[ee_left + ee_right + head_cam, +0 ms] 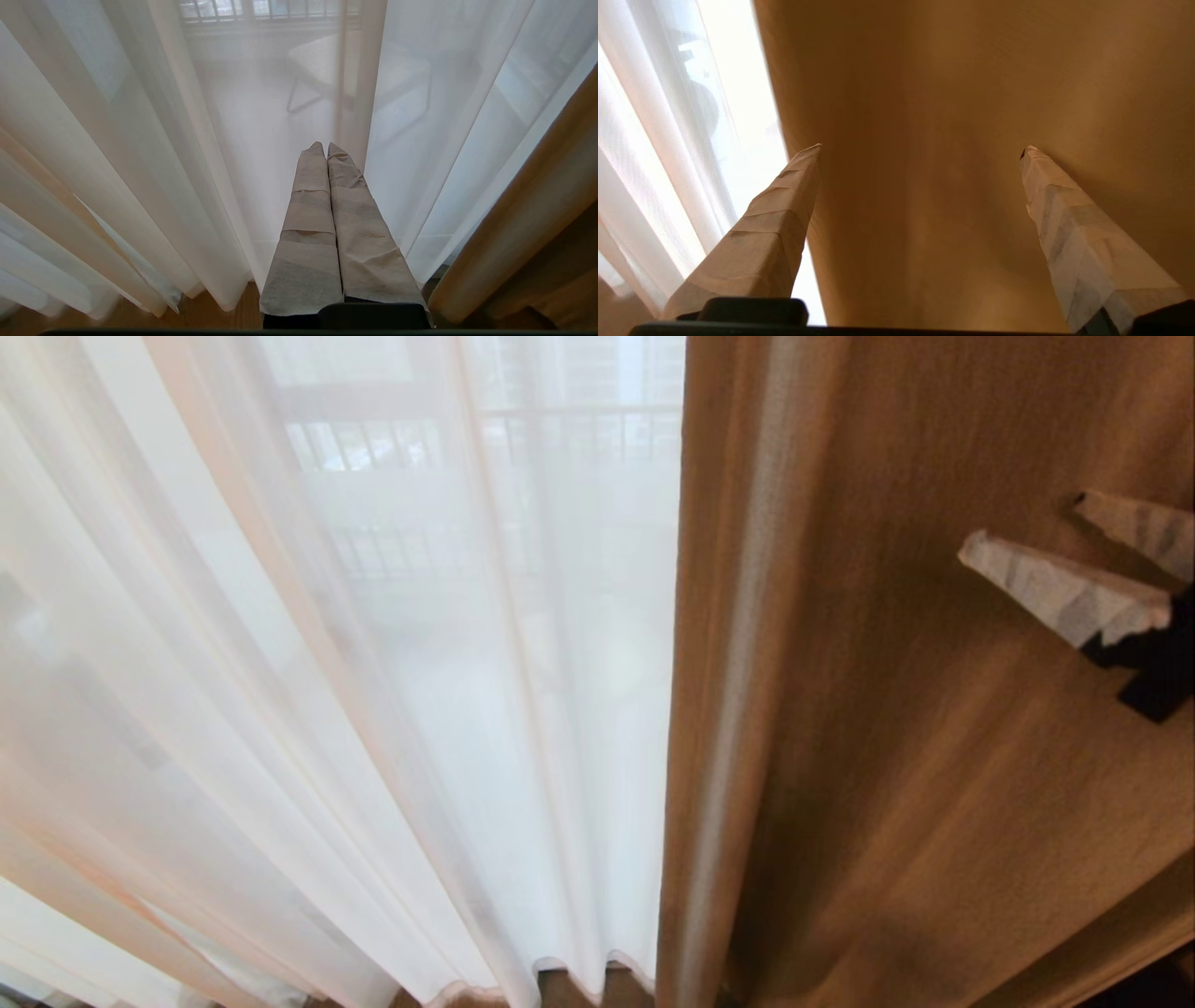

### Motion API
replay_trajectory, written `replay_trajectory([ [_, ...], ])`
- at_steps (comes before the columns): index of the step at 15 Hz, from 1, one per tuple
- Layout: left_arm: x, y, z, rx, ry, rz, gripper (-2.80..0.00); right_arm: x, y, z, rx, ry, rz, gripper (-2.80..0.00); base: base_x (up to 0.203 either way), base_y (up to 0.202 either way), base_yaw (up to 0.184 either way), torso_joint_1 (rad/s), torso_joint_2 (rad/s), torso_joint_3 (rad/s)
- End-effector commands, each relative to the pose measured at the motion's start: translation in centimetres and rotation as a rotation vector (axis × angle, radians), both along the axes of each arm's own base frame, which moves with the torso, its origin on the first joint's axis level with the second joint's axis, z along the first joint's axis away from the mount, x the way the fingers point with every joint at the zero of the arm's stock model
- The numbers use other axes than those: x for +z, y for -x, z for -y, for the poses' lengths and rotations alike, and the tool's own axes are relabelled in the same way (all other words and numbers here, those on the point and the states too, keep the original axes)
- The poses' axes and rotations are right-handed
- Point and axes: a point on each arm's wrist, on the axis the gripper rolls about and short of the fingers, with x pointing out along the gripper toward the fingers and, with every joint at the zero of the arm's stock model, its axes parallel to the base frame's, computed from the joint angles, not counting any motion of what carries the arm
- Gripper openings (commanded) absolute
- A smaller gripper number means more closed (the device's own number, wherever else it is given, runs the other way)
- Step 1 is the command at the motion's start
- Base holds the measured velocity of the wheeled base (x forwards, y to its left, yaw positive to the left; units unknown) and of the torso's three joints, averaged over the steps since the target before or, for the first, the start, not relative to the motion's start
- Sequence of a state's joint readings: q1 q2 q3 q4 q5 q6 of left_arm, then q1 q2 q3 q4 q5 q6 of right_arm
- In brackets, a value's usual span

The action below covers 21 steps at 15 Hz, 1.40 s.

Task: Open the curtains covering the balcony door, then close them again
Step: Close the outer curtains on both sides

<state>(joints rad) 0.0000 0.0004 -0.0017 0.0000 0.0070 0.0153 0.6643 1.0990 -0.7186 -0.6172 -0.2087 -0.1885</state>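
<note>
At the right of the scene, the right gripper is standing with its jaws spread wide and nothing between them, its taped fingers pointing at the drape, the thick brown-beige layer of the curtains. Whether the tips are touching the cloth cannot be told. That drape is hanging on the right, its left edge falling beside the sheer, which is covering the middle and left.

The step in hand looks like getting hold of the drape to shift it; whether this belongs to the opening or the closing cannot be judged. The next move is calling for the open jaws to go forward onto a fold or the edge of the cloth, close on it, and pull sideways.

Lower down, the left gripper is sitting with its jaws pressed together on nothing, parked facing the sheer.

Beyond the sheer, a railing and a pale chair are showing dimly; the balcony door itself is not showing plainly. Flat cloth offers little to pinch, and the sheer hanging close beside could be caught along with it.
</note>
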Motion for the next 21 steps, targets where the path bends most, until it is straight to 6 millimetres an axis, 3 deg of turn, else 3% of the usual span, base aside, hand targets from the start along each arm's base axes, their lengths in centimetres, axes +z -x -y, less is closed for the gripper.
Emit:
replay_trajectory([
  [1, 0.0, 0.0, 0.0, 0.001, 0.0, 0.0, -2.8, -1.2, 2.8, 2.2, 0.0, -0.02, 0.025, 0.0, 0.0, 0.0, 0.0, 0.0, 0.0, 0.0],
  [14, 0.0, 0.0, 0.0, 0.001, 0.0, 0.0, -2.8, -3.1, 3.4, 2.8, -0.009, -0.011, -0.01, 0.0, 0.0, 0.0, 0.0, 0.0, 0.0, 0.0],
  [19, 0.0, 0.0, 0.0, 0.001, 0.0, 0.0, -2.8, -5.2, 3.0, 4.1, -0.126, 0.004, -0.031, 0.0, 0.0, 0.0, 0.0, 0.0, 0.0, 0.0],
  [20, 0.0, 0.0, 0.0, 0.001, 0.0, 0.0, -2.8, -5.6, 3.0, 4.4, -0.152, 0.01, -0.037, -2.8, 0.0, 0.0, 0.0, 0.0, 0.0, 0.0],
  [21, 0.0, 0.0, 0.0, 0.001, 0.0, 0.0, -2.8, -5.9, 3.0, 4.7, -0.174, 0.003, -0.03, -2.8, 0.0, 0.0, 0.0, 0.0, 0.0, 0.0],
])
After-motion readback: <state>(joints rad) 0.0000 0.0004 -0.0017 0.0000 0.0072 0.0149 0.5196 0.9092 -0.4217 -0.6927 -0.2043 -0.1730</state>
